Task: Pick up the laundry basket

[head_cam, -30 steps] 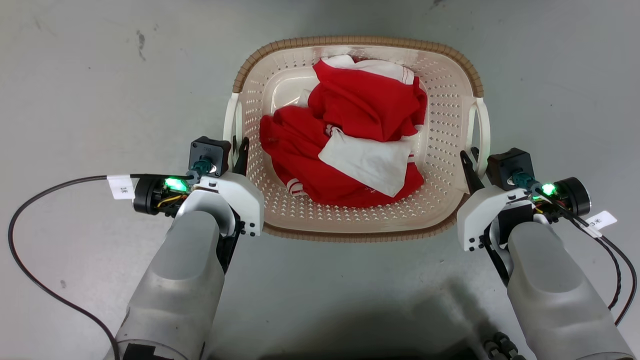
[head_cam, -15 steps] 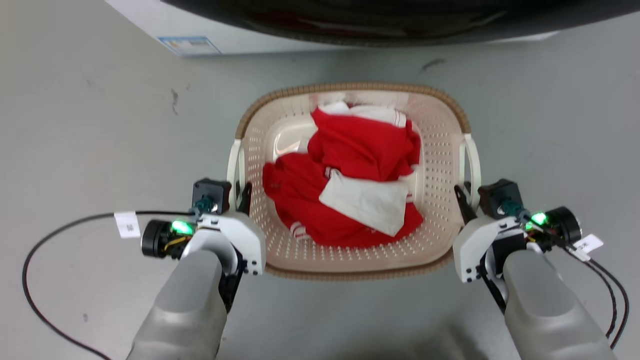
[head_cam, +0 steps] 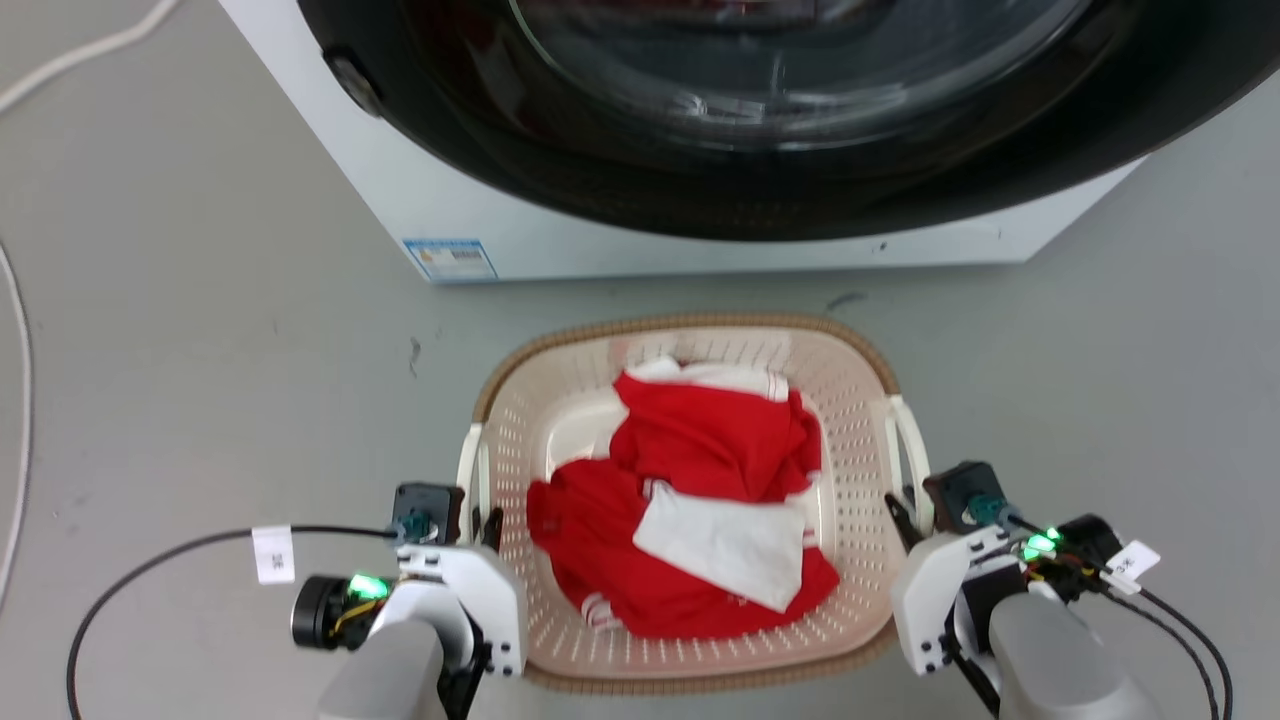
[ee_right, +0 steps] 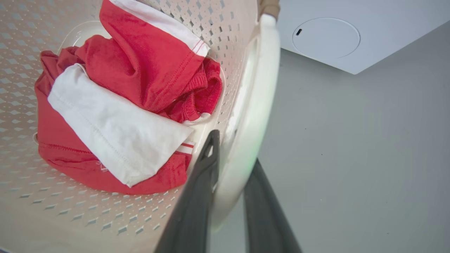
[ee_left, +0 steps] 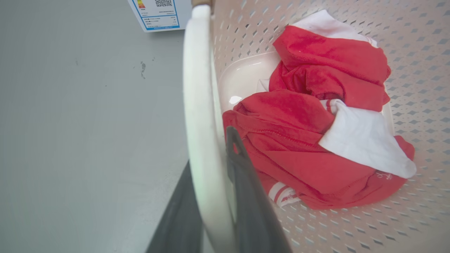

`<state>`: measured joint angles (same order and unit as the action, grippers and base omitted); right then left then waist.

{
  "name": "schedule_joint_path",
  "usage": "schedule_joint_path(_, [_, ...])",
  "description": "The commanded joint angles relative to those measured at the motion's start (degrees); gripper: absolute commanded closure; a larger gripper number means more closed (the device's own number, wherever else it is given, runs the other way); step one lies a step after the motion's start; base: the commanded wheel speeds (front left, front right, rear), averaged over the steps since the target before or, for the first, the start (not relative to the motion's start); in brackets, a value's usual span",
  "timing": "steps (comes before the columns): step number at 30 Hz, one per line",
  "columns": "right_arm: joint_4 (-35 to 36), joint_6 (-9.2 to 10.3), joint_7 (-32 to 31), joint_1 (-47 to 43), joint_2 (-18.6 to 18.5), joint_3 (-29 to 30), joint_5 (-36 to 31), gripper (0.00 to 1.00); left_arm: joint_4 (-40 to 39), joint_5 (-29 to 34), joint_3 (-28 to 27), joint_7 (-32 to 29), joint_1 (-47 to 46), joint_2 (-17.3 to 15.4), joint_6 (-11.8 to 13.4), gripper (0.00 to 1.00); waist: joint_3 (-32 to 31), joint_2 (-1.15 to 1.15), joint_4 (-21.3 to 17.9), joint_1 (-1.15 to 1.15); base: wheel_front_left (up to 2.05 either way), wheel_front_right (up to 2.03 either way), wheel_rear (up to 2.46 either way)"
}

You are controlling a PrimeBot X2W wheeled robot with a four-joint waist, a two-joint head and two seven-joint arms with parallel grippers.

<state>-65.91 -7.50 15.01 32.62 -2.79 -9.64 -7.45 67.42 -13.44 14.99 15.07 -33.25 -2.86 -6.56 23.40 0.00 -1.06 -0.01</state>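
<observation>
Currently the laundry basket (head_cam: 690,325) is seen held above the grey floor (head_cam: 200,350) straight ahead of the robot, just short of the washing machine (head_cam: 700,255), and set between the 2 arms. Red and white clothes (head_cam: 700,450) are piled inside it. Its base is off the floor.

The left gripper (head_cam: 478,520) is placed at the left handle (head_cam: 468,470), the right gripper (head_cam: 912,515) at the right handle (head_cam: 912,440). In the left wrist view the white left handle (ee_left: 197,88) is pinched by the left gripper (ee_left: 211,154), with 1 finger inside against the perforated wall and 1 outside. The same is seen on the right wrist view: the right handle (ee_right: 262,70) is clamped in the right gripper (ee_right: 233,151). Both are judged closed on the basket, not just straddling it.

Key relation: the basket is centred between the grippers and neither arm is nearer. Each handle bar runs fore-aft, along the fingers, and is gripped near its end closest to the robot. So most of the load is judged to sit forward of both grips.

Step judged: grasp made, lift under way. An equal, level rise of both arms is called for; forward tipping is the risk.
</observation>
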Motion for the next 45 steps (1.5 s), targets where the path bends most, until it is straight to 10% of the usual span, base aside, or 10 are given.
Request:
schedule_joint_path(1, [-0.7, 0.02, 0.3, -0.8, -0.2, -1.0, 0.3, 1.0, 1.0, -0.1, 0.7, 0.2, 1.3, -0.1, -0.6, 1.0, -4.4, 0.0, 0.3, 0.01, 0.0, 0.0, 0.0])
schedule_joint_path(21, [-6.3, 0.02, -9.1, -7.9, -0.2, -16.3, 12.5, 1.0, 5.5, -7.0, 9.1, -6.3, 10.1, 0.0, -1.1, 1.0, -21.7, 0.0, 0.5, 0.01, 0.0, 0.0, 0.0])
schedule_joint_path(45, [-7.0, 0.0, -15.8, -8.7, -0.1, -23.0, 17.4, 1.0, 5.8, -13.6, 15.4, -8.7, 11.5, 0.1, -1.1, 1.0, -25.3, 0.0, -0.8, 0.01, 0.0, 0.0, 0.0])
